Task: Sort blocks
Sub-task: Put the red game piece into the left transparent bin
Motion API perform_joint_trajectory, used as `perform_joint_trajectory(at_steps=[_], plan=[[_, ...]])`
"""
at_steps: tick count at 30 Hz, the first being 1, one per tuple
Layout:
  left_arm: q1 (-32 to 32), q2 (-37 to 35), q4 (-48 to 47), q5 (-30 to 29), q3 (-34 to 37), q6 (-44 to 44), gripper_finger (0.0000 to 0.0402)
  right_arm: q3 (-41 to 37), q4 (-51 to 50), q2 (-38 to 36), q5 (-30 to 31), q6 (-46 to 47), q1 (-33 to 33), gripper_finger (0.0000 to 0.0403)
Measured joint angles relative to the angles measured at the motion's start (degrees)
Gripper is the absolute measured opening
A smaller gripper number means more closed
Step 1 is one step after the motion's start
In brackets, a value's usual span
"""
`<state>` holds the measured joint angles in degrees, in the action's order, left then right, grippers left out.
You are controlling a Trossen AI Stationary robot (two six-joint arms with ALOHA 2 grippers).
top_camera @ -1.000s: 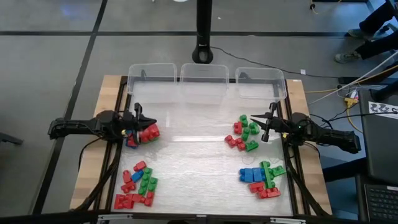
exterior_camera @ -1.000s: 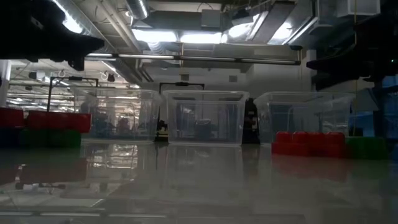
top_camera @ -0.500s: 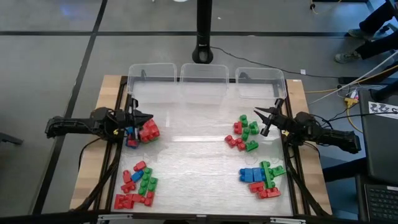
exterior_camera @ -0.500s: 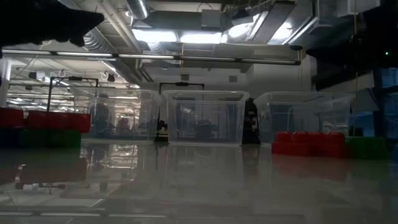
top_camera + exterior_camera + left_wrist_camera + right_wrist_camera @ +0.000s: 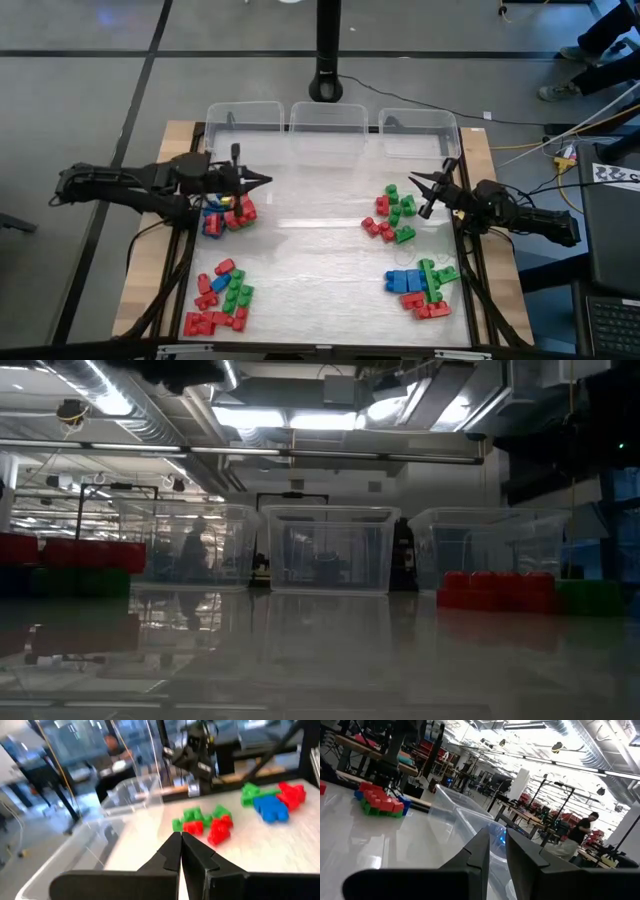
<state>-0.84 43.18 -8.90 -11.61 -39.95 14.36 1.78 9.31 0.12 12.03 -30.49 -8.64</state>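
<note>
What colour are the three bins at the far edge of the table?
Clear, colourless plastic bins; best seen in the low view.

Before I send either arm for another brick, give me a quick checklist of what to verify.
1. Left tool empty: ok, shut with nothing between the fingers, raised beside the upper-left pile.
2. Right tool empty: ok in the wrist view, only a narrow gap and no brick in it.
3. Bins at the far edge upright and unobstructed: ok.
4. Any bricks already in the bins: none.
5. Nearest target for the right tool: ok, the red and green cluster lies close by.
6. Piles still mixed in colour: ok.
</note>
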Motion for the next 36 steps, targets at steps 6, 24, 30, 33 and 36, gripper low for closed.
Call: perform_joint_trajectory(at_steps=[6, 24, 30, 33, 36], plan=[[-0.1, 5.9, -2.9, -4.9, -8.1, -0.1, 0.0012, 0.0, -1.7, 0.0, 0.0, -0.1, 0.0, 0.0065], [-1.1, 6.1, -33.8, -10.4, -17.4, -23.3, 0.0302, 0.0, -2.2, 0.0, 0.0, -1.8, 0.0, 0.0065], [1.7, 6.5, -44.1, -10.0, -17.4, -33.8, 0.0304, 0.0, -2.2, 0.0, 0.0, -1.8, 0.0, 0.0065], [3.4, 7.4, -49.7, -10.0, -17.4, -40.0, 0.0302, 0.0, -2.2, 0.0, 0.0, -1.8, 0.0, 0.0065], [5.0, 9.1, -54.6, -9.0, -17.2, -46.1, 0.0302, 0.0, -2.2, 0.0, 0.0, -1.8, 0.0, 0.0065]])
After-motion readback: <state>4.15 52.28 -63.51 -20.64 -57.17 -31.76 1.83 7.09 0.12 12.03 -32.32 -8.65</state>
